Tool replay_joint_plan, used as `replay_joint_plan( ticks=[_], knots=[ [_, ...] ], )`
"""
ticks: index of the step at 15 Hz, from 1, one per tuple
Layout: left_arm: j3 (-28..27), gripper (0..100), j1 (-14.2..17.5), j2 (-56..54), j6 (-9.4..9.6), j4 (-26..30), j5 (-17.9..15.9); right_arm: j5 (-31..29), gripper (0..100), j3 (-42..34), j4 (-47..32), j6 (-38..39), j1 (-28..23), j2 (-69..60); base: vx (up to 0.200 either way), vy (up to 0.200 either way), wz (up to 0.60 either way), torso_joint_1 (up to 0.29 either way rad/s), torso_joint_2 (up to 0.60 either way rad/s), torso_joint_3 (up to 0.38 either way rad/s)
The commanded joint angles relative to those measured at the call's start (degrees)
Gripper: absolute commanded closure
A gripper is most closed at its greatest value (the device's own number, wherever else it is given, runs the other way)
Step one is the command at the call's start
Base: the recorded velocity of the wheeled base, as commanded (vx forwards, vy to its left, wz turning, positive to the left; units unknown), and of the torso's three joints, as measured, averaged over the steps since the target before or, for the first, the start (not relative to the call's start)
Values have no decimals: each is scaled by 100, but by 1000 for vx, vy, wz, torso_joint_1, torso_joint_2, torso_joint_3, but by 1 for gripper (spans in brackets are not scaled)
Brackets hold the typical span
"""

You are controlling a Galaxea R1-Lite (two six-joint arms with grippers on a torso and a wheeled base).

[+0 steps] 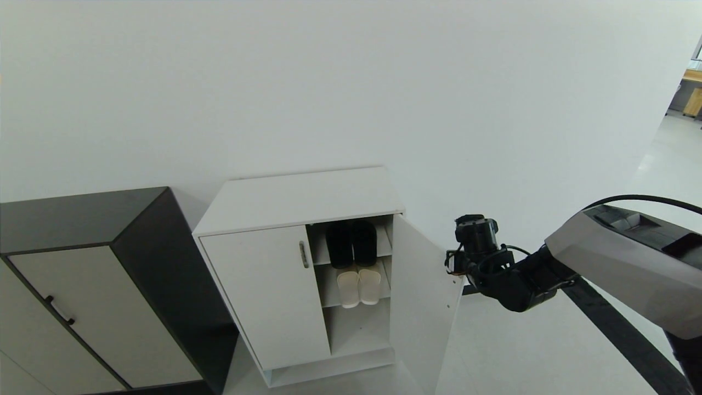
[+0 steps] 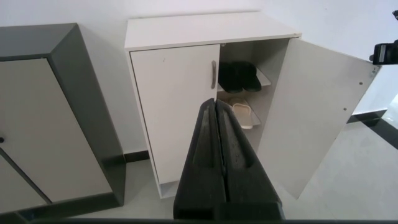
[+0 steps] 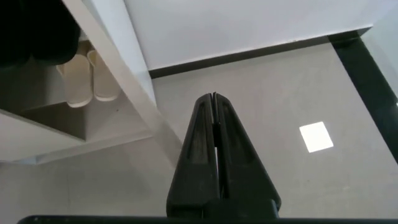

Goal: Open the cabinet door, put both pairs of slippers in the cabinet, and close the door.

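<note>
We see two grippers. Our right gripper (image 3: 214,99) has its fingers pressed together with nothing in them. It sits just beside the outer edge of the open door (image 1: 425,285). Our left gripper (image 2: 216,104) is pressed together too, holding nothing, out in front of the white cabinet (image 1: 299,197). This cabinet has two doors, and the other is a closed door (image 1: 263,296). Inside we count two pairs of slippers. The black slippers (image 1: 351,244) lie on the top shelf (image 1: 385,247). The white slippers (image 1: 359,286) lie on the middle shelf (image 1: 328,291). One dark cabinet (image 1: 148,258) stands just beside the white one.
</note>
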State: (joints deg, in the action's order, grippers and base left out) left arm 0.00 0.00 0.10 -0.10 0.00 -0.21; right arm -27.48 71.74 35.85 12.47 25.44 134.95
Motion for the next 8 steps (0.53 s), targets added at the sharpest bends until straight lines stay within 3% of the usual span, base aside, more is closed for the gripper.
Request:
replay_joint_plan(
  ticks=[1, 8],
  knots=[
    [0, 100, 0, -1, 1, 0, -6, 6, 100, -117, 1, 10, 110, -100, 0, 0, 0, 0, 0, 0],
    [0, 100, 0, -1, -8, 0, 3, 278, 100, -732, 18, 273, 945, -760, 0, 0, 0, 0, 0, 0]
  ],
)
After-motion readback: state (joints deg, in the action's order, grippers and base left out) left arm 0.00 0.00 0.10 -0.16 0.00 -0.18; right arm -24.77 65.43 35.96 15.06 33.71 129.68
